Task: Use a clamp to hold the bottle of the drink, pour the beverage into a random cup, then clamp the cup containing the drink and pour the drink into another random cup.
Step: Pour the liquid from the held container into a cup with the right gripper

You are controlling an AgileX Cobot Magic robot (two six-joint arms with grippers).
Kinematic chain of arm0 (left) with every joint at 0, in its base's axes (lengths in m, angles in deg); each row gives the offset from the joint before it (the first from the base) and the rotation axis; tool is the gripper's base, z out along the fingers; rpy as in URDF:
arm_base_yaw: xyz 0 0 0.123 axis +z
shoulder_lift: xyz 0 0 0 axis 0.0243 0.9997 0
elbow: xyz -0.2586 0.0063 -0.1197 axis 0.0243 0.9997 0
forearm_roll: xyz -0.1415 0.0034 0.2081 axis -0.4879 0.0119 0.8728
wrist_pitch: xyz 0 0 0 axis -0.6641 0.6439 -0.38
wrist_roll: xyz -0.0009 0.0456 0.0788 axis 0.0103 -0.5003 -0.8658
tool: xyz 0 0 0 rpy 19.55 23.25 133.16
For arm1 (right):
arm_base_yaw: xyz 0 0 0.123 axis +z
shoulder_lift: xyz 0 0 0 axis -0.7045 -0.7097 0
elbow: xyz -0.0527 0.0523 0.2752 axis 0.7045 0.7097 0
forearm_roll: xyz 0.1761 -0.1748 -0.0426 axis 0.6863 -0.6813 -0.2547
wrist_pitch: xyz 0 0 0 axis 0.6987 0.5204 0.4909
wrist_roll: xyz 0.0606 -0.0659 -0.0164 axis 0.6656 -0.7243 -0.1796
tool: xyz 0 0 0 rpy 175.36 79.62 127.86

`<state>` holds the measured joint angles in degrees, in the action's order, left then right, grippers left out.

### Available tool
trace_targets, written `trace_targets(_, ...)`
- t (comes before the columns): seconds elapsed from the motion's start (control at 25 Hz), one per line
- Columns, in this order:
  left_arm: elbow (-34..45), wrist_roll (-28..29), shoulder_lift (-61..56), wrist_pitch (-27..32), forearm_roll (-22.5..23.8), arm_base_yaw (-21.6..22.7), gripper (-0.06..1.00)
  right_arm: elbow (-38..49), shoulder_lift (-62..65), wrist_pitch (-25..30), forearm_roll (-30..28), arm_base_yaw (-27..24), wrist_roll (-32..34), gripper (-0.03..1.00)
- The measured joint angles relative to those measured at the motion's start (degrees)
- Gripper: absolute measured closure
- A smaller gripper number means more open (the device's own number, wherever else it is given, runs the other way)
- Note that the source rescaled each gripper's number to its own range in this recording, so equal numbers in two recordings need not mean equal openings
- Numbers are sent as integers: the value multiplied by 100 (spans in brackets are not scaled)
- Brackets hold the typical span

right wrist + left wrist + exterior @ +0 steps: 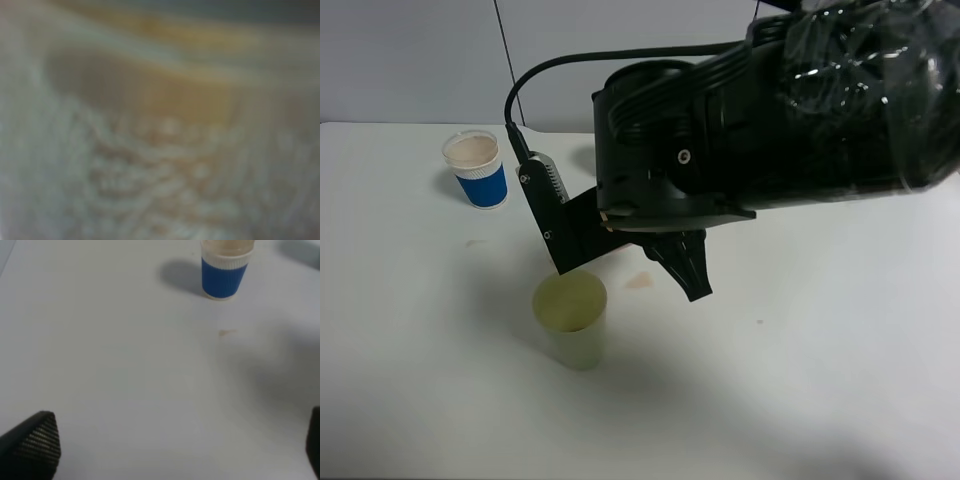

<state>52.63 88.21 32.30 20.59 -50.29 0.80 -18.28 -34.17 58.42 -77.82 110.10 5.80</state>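
- My right gripper (pixel 688 270) is clenched tight, and it holds the drink's bottle. Its own wrist view is a blur of pale and amber, too close to be sharp.
- Just beside it, partly under my right arm (pixel 770 110), the tumbler (pixel 572 322) stands upright on the table (pixel 800 380). I cannot tell whether it is full or empty.
- A small pinkish spot (pixel 640 282) lies on the table between tumbler and gripper.
- Well apart, at the far left, the blue cup (pixel 480 172) stands upright with what looks like pale brownish liquid (pixel 472 150) inside.
- My left gripper (pixel 175 450) is released wide over bare table, facing the blue cup.
- The bottle shows only as that blur; my arm hides it from above.
- With the bottle gripped, I judge I am tilting it to pour into the tumbler. The blue cup's contents hint that one pour is done, yet perhaps neither has begun.
- If pouring is left, the next move calls for keeping my right jaws shut and tilting the bottle further, so the drink runs into the tumbler.
- No writing is legible: the blue sleeve looks plain and the tumbler is unmarked.
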Motion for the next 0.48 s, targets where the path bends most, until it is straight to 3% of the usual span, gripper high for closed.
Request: trace_targets(0.48, 0, 0, 0, 0, 0, 0, -6, 0, -7, 254, -17, 66, -415, 97)
